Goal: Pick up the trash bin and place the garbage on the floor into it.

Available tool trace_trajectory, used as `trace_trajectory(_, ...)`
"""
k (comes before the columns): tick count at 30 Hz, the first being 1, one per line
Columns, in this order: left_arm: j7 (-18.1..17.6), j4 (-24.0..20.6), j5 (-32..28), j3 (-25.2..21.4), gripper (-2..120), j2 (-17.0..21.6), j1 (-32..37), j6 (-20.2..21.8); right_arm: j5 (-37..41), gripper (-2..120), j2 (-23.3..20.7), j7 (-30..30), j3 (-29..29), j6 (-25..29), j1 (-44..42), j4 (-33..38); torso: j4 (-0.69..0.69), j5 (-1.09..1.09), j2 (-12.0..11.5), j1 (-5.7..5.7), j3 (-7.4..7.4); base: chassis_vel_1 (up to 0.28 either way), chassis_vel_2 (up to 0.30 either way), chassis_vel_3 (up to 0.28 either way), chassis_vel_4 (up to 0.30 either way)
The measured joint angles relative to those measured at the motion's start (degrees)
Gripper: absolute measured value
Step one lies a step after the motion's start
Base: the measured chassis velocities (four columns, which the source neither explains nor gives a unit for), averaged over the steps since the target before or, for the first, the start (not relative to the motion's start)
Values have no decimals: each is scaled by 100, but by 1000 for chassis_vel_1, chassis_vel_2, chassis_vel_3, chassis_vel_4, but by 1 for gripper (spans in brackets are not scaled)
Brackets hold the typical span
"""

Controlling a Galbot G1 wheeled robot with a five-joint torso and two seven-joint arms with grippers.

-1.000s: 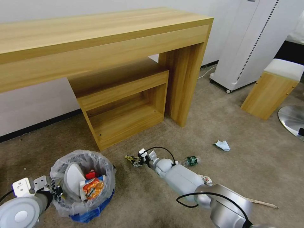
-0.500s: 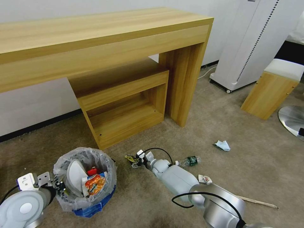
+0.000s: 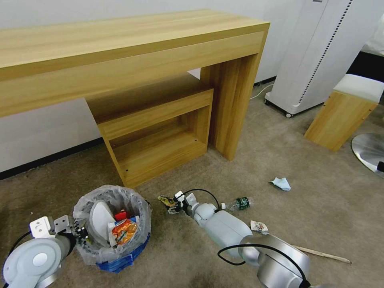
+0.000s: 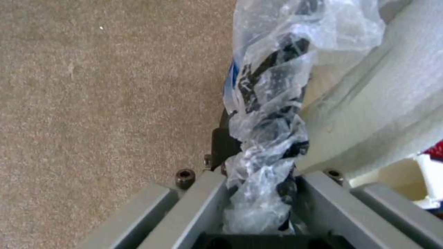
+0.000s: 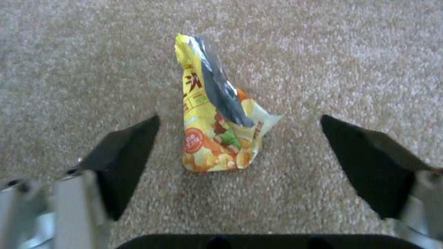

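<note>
From the head view, the trash bin point(image 3: 114, 228) stands on the floor point(image 3: 304, 208) before the desk point(image 3: 120, 60), the left gripper point(image 3: 82, 235) at its rim and the right gripper point(image 3: 170, 204) low over a wrapper point(image 3: 166, 199). In the left wrist view, the jaws are clamped on the bin's bag-covered rim point(image 4: 268, 138). In the right wrist view, the jaws stand wide either side of the yellow wrapper point(image 5: 217, 117) lying on the carpet.

Small round blue trash bin point(image 3: 120, 256) lined with clear plastic bag, on beige carpet floor point(image 3: 320, 224), holding white slipper and orange wrapper. Left gripper point(image 3: 82, 235) at bin's rim. Right gripper point(image 3: 173, 203) low over yellow snack wrapper point(image 3: 165, 199). Beyond: green-labelled clear bottle point(image 3: 240, 203), crumpled white tissue point(image 3: 281, 183), wooden stick point(image 3: 324, 255).
</note>
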Motion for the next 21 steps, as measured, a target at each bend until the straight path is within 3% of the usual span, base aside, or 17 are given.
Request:
trace_trajectory(8,31,-12,44,15,0,-31,14,1,7,52,-19,-9,30,47,-1,32,0,0,0,0,0,0,0,0,0)
trace_trajectory(12,47,-26,73,19,0,-65,32,1,12,41,-11,-9,33,54,3,42,0,0,0,0,0,0,0,0,0)
trace_trajectory(16,53,-74,88,-17,0,-34,93,-2,15,22,1,-9,64,63,-18,55,0,0,0,0,0,0,0,0,0)
trace_trajectory(21,53,-99,89,-44,0,-13,106,-5,27,8,1,-12,68,63,-20,70,0,0,0,0,0,0,0,0,0)
